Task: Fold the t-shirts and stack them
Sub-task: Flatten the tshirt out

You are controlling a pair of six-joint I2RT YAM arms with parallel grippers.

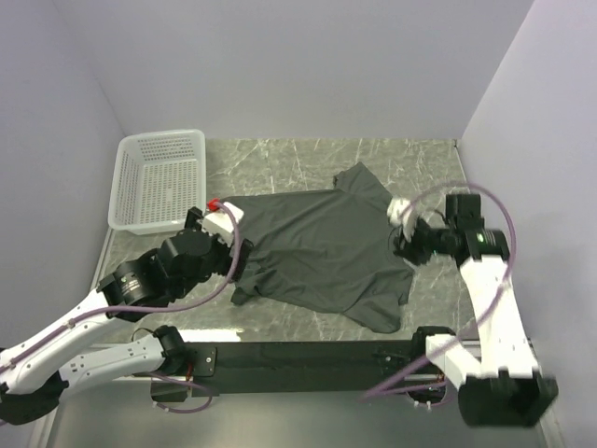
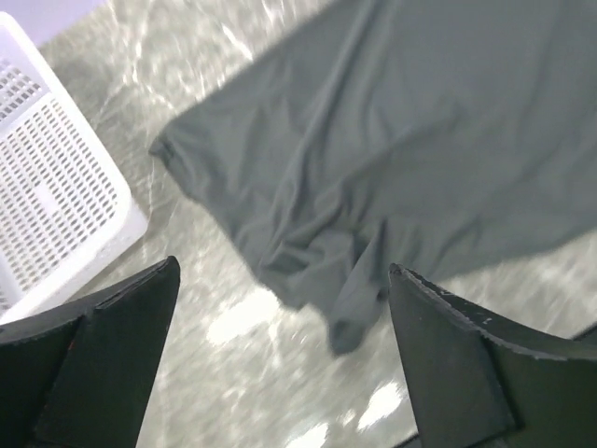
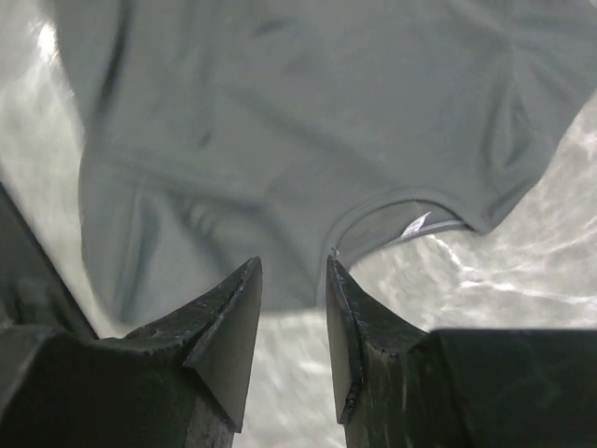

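One dark charcoal-grey t-shirt (image 1: 317,252) lies spread on the marble table, collar toward the right, hem toward the left, one sleeve at the back and one at the front. My left gripper (image 1: 222,222) is open and empty above the shirt's left edge; in the left wrist view the shirt (image 2: 401,140) lies beyond the wide-apart fingers (image 2: 121,317). My right gripper (image 1: 403,233) hovers at the collar side. In the right wrist view its jaws stand a little apart with nothing between them, just short of the collar (image 3: 392,219) and its white label.
A white plastic mesh basket (image 1: 159,179) stands at the back left, also at the left of the left wrist view (image 2: 47,187). Grey walls close in the table on three sides. Bare marble (image 1: 280,154) shows behind the shirt.
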